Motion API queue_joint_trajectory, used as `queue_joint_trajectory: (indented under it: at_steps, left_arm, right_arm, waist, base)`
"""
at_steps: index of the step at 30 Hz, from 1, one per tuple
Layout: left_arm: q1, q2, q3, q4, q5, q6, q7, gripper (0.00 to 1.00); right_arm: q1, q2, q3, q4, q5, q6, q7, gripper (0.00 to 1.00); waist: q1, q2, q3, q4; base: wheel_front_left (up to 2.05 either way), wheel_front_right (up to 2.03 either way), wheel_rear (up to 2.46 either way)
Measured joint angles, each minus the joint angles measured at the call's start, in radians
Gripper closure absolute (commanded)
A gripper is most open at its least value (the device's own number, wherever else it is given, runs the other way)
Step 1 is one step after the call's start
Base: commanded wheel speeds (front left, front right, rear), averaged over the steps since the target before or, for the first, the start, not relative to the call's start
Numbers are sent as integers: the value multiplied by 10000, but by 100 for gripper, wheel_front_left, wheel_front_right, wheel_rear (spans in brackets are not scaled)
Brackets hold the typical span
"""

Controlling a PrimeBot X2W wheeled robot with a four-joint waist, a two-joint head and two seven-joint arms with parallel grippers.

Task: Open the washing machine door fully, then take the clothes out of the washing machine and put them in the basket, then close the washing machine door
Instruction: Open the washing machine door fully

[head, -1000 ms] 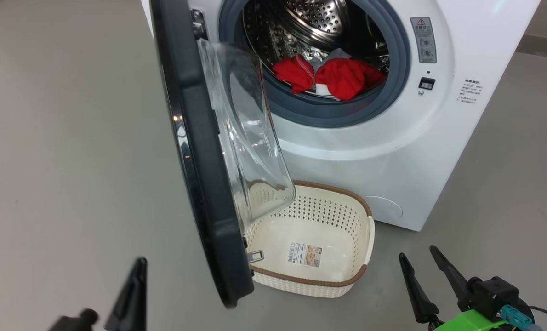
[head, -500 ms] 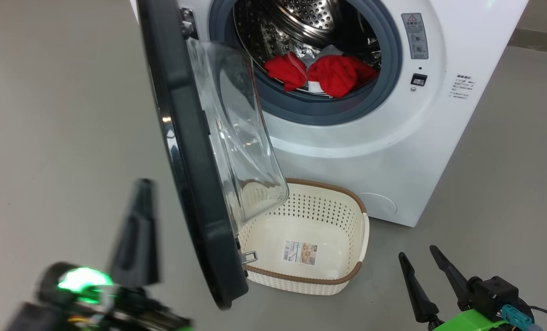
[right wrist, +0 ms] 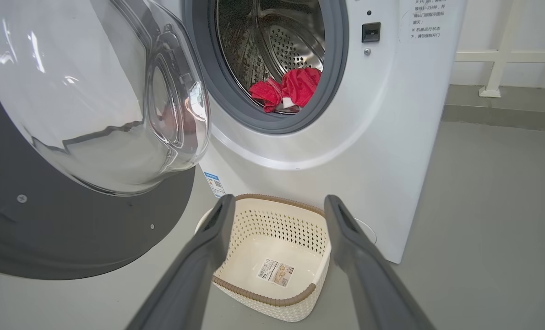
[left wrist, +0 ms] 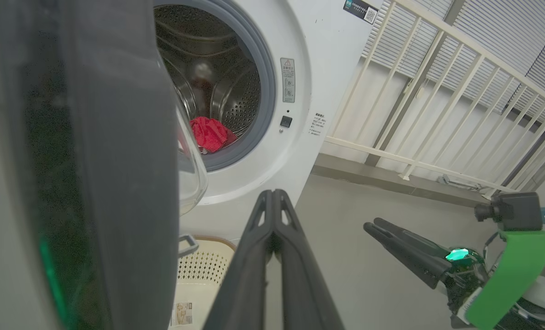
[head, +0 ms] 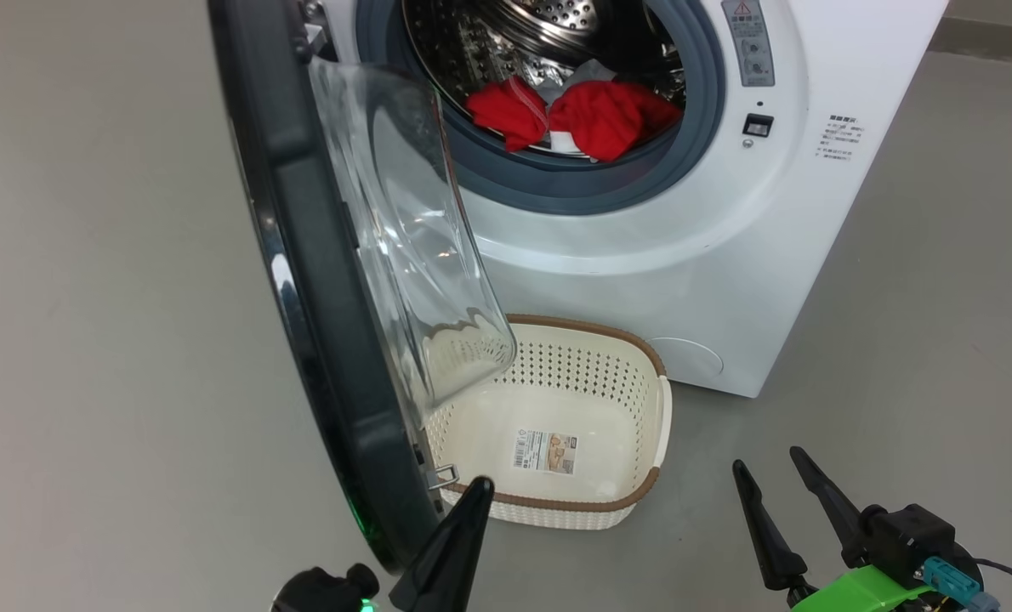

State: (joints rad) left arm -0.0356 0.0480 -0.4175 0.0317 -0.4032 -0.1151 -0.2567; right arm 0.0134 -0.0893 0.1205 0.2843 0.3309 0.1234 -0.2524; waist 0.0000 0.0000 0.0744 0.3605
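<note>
**Left gripper [head: 477, 488] pressed shut, right gripper [head: 766, 461] spread wide**

Neither holds anything. The washing machine door [head: 319, 297], a glossy black rim around a bulging clear glass bowl, stands open and hides the left end of the perforated cream basket [head: 574, 504] on the floor. Crumpled red clothes [head: 599, 119] lie at the front lip of the dimpled steel drum [head: 557, 17], whose top is cut off.

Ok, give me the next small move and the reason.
Probably nudge the washing machine door wider with the shut left tool, which sits by its inner lower edge. The door stands only partway open, its glass overhanging the empty basket, and the clothes lie in the drum.
</note>
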Motion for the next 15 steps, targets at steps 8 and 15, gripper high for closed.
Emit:
queue_joint_trajectory:
  at_steps: [8,15]
  left_arm:
    - [-111,0,274,953,-368,-10,0,100]
    - [-214,-42,644,1313,-602,2,0,100]
  right_arm:
    - [-4,0,8,6,0,0,0,0]
    - [-6,2,-10,6,2,0,0,0]
  waist:
    - [0,0,91,-53]
    - [0,0,22,65]
  base:
    - [0,0,0]
    - [0,0,0]
